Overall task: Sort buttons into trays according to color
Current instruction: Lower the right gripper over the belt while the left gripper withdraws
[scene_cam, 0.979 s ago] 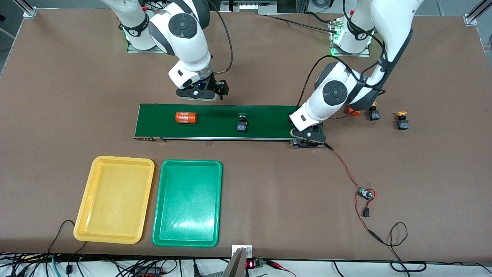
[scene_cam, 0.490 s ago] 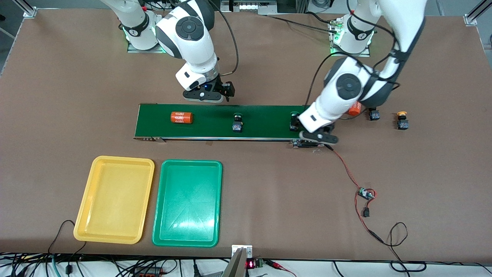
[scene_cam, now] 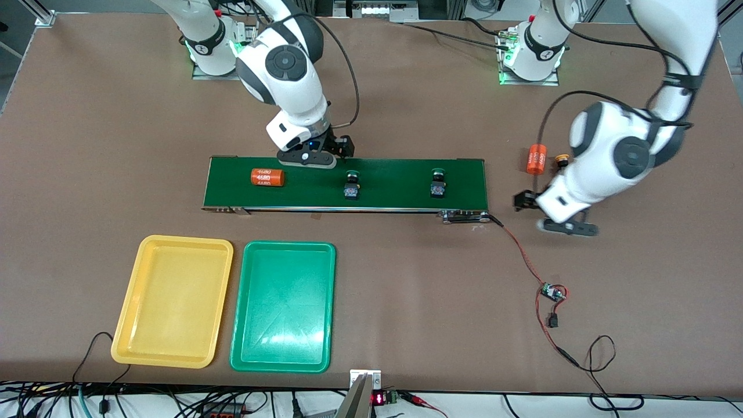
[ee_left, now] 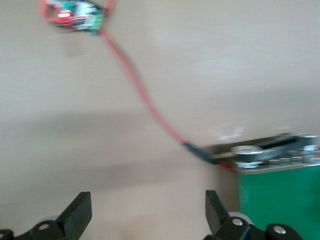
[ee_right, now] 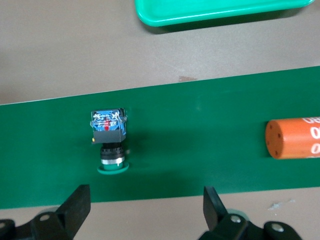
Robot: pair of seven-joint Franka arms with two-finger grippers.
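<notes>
Both of my claws stand wide and hold nothing. My right claw (scene_cam: pixel 307 158) hovers over the farther edge of the long dark green conveyor belt (scene_cam: pixel 395 200), and through its wrist camera I see the nearer green-capped push-button switch (ee_right: pixel 110 142) lying on the belt just ahead of the gap between its fingers (ee_right: pixel 75 205). That switch lies on its side, its blue-grey block pointing toward the trays and its round green cap pointing back at my claw, so its long axis runs across the belt. A second green-capped switch (scene_cam: pixel 437 183) sits on the same belt toward my left arm's end, well apart from the first. An orange cylinder marked 4680 (scene_cam: pixel 267 177) lies on the belt toward my right arm's end.

My left claw (scene_cam: pixel 560 223) hangs over bare brown table (scene_cam: pixel 406 278) off the belt's end, near a red wire (ee_left: pixel 145 102). One yellow-capped switch (scene_cam: pixel 561 158) peeks out beside another orange cylinder (scene_cam: pixel 536 161).

Yellow plastic tray (scene_cam: pixel 125 325) and green plastic tray (scene_cam: pixel 238 325) lie empty, nearer the camera. My right arm is clearly the closer one for the first green switch.
</notes>
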